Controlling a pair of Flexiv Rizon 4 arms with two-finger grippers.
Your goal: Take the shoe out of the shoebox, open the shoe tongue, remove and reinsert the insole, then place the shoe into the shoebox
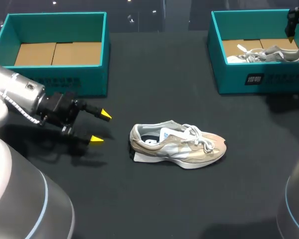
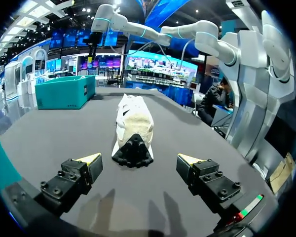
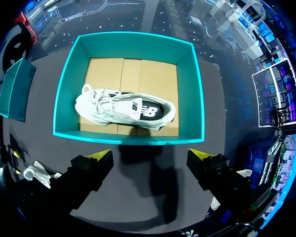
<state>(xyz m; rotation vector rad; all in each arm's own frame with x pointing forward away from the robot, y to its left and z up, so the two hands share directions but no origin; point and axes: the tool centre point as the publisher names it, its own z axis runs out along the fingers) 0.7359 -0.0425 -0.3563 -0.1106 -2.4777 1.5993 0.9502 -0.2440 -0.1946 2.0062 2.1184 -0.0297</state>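
Note:
A beige shoe [image 1: 177,145] with white laces stands upright in the middle of the black table, toe to the right. My left gripper [image 1: 100,127] stands open just left of it, level with the heel. In the left wrist view the shoe [image 2: 133,126] lies straight ahead of the open left gripper [image 2: 140,159], heel and dark sole towards it, untouched. A second, white shoe [image 3: 123,109] lies in the teal shoebox [image 3: 128,136] at the back right. My right gripper [image 3: 150,155] hangs open above that box's near wall, holding nothing.
An empty teal shoebox [image 1: 5,40] with a cardboard floor stands at the back left, behind my left arm. The right shoebox [image 1: 259,79] sits at the table's back right corner, with my right arm [image 1: 293,22] over it.

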